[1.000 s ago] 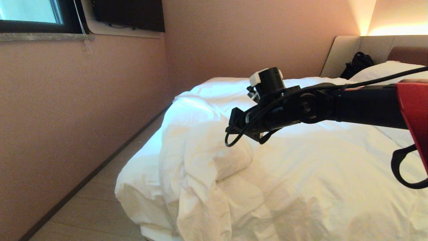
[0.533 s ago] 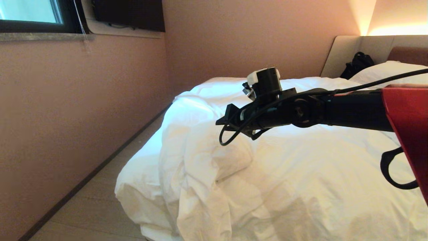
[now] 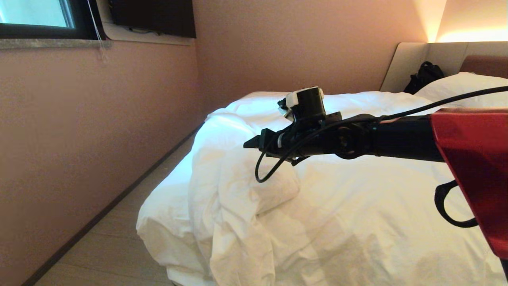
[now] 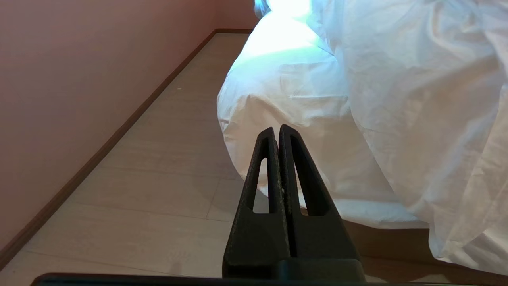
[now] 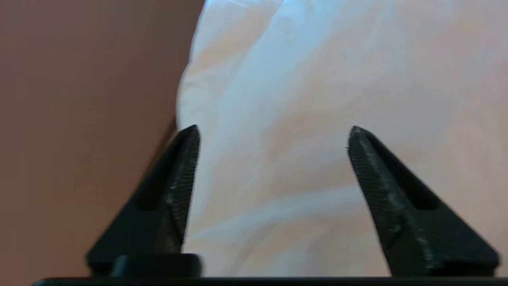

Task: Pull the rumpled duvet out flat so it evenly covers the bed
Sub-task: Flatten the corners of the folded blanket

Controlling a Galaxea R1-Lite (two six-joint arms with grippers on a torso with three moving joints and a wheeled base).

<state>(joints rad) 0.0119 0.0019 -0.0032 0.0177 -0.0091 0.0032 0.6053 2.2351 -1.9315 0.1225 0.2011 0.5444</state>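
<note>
Change since a second ago: right gripper [image 5: 274,137] was closed low against the rumpled fold; its jaws now stand wide apart with nothing between them, and the arm has shifted toward the robot's left. The fold it had been at looks much as before.
Near, left gripper [image 4: 276,131]: parked low by the foot corner of the bed, jaws pressed together and holding nothing, pointing along the floor [image 4: 131,186] beside the hanging cloth.
Near, duvet [image 3: 357,214]: lies on the bed [image 3: 408,59], its long axis running from the foot corner close to the camera away toward the headboard. The near-left corner is bunched into thick vertical folds that spill over the mattress edge toward the floor.
Middle, right arm: reaches in from the robot's right, across the duvet, gripper [image 3: 250,143] pointing toward the left wall [image 3: 79,139] and roughly level, just above the raised ridge of folds. In the right wrist view the spread fingers [image 5: 174,190] frame creased white cloth, apart from it.
Middle, duvet surface: right of the ridge it lies flatter, with shallow creases.
Far, duvet edge: the far-left side looks smoother, bright under window light.
Far, pillow [image 3: 456,87]: plump, white, at the head end, by the beige headboard.
Far, black bag [image 3: 424,77]: sits against the headboard, beside the pillow.
</note>
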